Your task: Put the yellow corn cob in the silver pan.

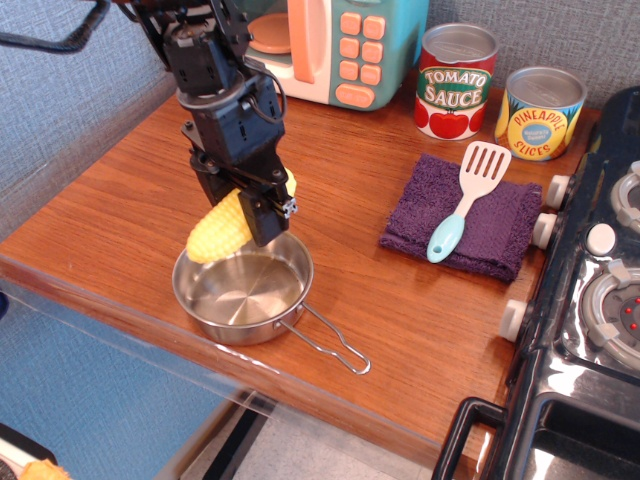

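Observation:
The black gripper (255, 215) is shut on the yellow corn cob (222, 230), which lies tilted, its tapered end pointing lower left. The cob hangs just above the back rim of the silver pan (240, 290). The pan sits on the wooden counter near its front edge, with its wire handle (330, 342) pointing right and forward. The pan holds nothing inside. The gripper's fingers hide the middle of the cob.
A toy microwave (310, 45) stands at the back. A tomato sauce can (456, 82) and a pineapple slices can (540, 113) stand at the back right. A spatula (465, 200) lies on a purple cloth (465, 220). A black toy stove (590, 300) is at the right.

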Controlling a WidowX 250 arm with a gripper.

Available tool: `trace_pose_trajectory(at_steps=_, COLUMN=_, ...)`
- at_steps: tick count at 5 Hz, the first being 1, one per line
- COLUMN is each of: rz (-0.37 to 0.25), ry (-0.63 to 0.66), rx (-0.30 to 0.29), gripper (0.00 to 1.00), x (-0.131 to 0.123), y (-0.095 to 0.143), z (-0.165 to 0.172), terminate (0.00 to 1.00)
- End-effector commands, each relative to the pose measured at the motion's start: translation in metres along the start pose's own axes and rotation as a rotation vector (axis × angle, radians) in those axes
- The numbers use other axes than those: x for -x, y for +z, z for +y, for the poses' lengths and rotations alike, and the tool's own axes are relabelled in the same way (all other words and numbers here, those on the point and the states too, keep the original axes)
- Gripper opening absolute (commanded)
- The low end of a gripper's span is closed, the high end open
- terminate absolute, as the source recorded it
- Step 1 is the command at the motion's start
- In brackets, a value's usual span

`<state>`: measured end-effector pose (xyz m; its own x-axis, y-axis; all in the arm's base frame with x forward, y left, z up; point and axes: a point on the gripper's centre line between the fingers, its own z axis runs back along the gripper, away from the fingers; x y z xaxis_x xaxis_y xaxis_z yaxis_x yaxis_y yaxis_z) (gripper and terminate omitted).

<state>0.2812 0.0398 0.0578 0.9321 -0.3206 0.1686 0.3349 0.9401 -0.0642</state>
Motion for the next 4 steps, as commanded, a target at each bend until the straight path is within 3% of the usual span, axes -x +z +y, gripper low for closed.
trace_pose_trajectory(at_steps=1, rz=-0.008, ry=-0.037, rx=-0.009, gripper=1.00, x=-0.005, y=0.000, z=-0.007, terminate=0.00)
trace_pose_trajectory(at_steps=2, rz=-0.018, ry=-0.042, rx=-0.012, gripper=1.00, x=-0.004, y=0.009, z=-0.007, terminate=0.00)
trace_pose_trajectory(at_steps=4, rz=-0.024, ry=0.115, rx=-0.107, gripper=1.00, x=0.020, y=0.050, z=0.031, terminate=0.00)
